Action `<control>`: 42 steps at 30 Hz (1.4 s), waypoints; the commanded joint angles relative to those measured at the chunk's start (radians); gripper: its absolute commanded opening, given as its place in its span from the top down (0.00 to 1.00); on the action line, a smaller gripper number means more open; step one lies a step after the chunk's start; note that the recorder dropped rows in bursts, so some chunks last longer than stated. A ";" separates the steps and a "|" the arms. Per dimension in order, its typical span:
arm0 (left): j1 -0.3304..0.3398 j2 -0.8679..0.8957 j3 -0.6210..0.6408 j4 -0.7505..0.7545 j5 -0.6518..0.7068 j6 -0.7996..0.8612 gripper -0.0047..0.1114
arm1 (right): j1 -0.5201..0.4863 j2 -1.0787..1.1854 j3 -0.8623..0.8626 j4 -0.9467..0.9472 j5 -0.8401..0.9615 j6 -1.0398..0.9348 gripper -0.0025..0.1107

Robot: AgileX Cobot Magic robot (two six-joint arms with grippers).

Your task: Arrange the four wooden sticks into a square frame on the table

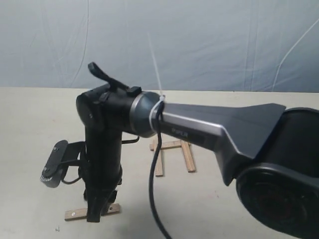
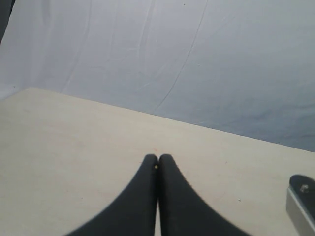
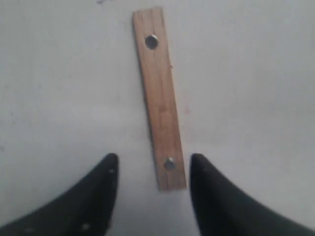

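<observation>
One wooden stick (image 3: 160, 105) lies flat on the table (image 3: 256, 73), with a small metal dot near each end. My right gripper (image 3: 153, 164) is open right above it, one finger on either side of the stick's near end, not touching it. In the exterior view that stick (image 1: 76, 214) shows beside the lowered right gripper (image 1: 97, 211) at the front left. Three more sticks (image 1: 188, 155) sit joined in a U shape mid-table, partly hidden by the arm. My left gripper (image 2: 158, 160) is shut on nothing, over bare table (image 2: 74, 142).
The right arm's big black body (image 1: 279, 164) fills the right foreground and hides much of the table. A cable (image 1: 155, 184) hangs from its wrist. The wrinkled blue-grey cloth (image 1: 199, 40) closes off the back. A grey metal part (image 2: 301, 201) shows in the left wrist view.
</observation>
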 commanded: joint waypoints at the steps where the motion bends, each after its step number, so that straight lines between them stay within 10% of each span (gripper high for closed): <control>1: -0.007 -0.004 0.003 0.003 0.002 0.000 0.96 | 0.030 0.028 0.005 0.007 -0.121 -0.002 0.42; 13: -0.007 -0.004 0.003 0.003 0.002 0.000 0.96 | 0.030 0.080 0.005 0.012 -0.146 -0.005 0.52; 18: -0.007 -0.004 0.003 0.003 0.002 0.000 0.96 | 0.015 0.086 0.005 0.011 -0.121 -0.005 0.99; 29: -0.007 -0.004 0.003 0.003 0.002 0.000 0.96 | -0.104 -0.197 0.240 -0.079 0.024 -0.091 0.99; 42: -0.007 -0.004 0.003 0.003 0.002 0.000 0.96 | -0.300 -0.266 0.643 -0.100 -0.401 -0.331 0.99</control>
